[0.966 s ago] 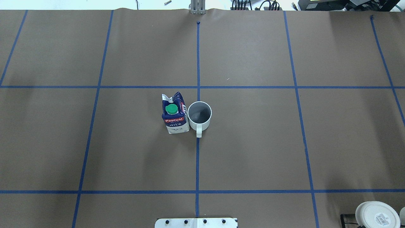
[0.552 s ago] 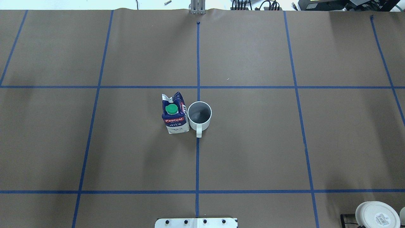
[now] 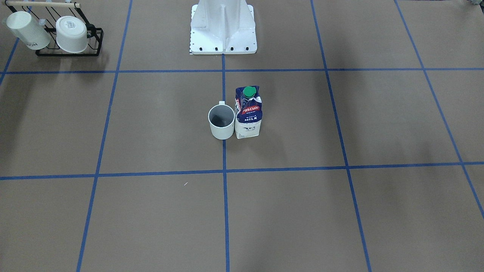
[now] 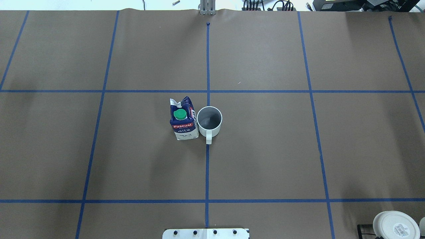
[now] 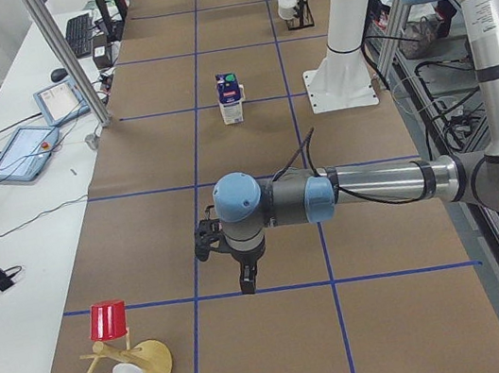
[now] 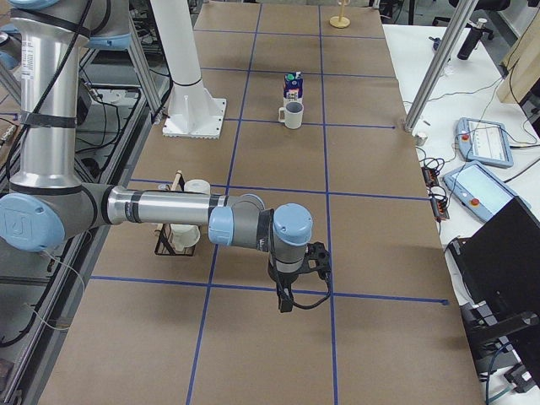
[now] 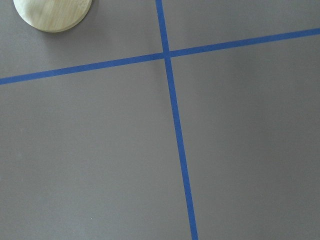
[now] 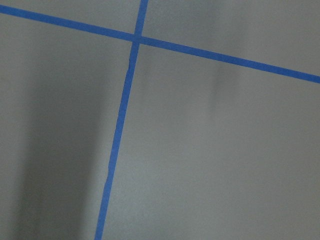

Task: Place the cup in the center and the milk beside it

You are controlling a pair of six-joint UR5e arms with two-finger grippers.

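Observation:
The white cup [image 4: 209, 122] stands upright on the blue line running through the center [image 4: 239, 146], its handle toward the robot. The milk [image 4: 183, 121] stands upright right beside it, touching or nearly touching. Both also show in the front view, cup [image 3: 222, 122] and milk [image 3: 248, 113]. My left gripper [image 5: 246, 278] hangs over the table far from them, toward the left end. My right gripper [image 6: 285, 299] hangs far toward the right end. Both appear only in side views, so I cannot tell whether they are open or shut. The wrist views show only tabletop, tape and, in the left one, the edge of the wooden stand's round base.
A black rack with two other white mugs [image 3: 68, 37] stands near the robot's right. A wooden stand with a red cup [image 5: 109, 320] and a white cup is at the left end. The robot's white base [image 3: 223, 30] is behind the cup.

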